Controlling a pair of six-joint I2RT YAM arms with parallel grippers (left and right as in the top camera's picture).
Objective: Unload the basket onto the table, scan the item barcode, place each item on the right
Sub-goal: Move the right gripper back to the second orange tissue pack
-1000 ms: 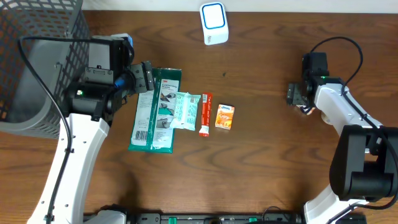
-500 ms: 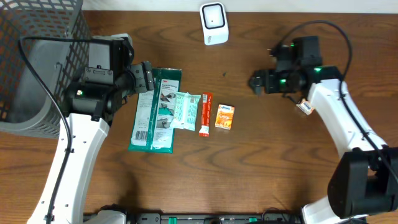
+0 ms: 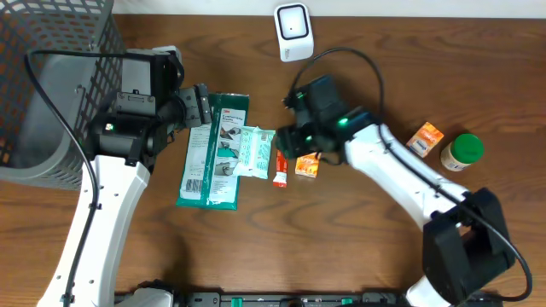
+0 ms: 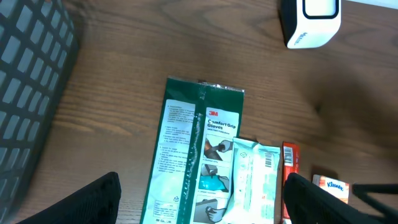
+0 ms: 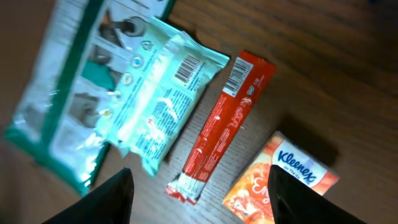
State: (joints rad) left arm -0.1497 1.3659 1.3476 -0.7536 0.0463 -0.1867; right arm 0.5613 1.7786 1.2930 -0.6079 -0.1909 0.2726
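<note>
**Entry 1: right gripper** (image 5: 200, 175). The jaws are parted with nothing held. It hangs over the row of goods at the centre of the table.

**Entry 2: red stick packet** (image 5: 222, 127). This is probably the item to scan. It lies flat on the wooden table (image 3: 375, 247), at about 6 o'clock of the white barcode scanner (image 3: 293, 32). Its printed barcode faces up near one end. Seen from overhead, a teal wipes packet (image 5: 155, 106) lies just beside it at 9 o'clock and an orange Kleenex pack (image 5: 283, 180) at 3 o'clock.

**Entry 3: left gripper** (image 4: 202, 180). The jaws are wide and empty, above the green 3M gloves pack (image 4: 196, 155).

**Handling note.** The packet is thin and crowded by its neighbours.
- Set the fingers across its narrow width.
- Come down at mid-length, clear of both neighbours and of the barcode.
- Pinch lightly, lift, and turn the code toward the scanner at 12 o'clock.
</note>
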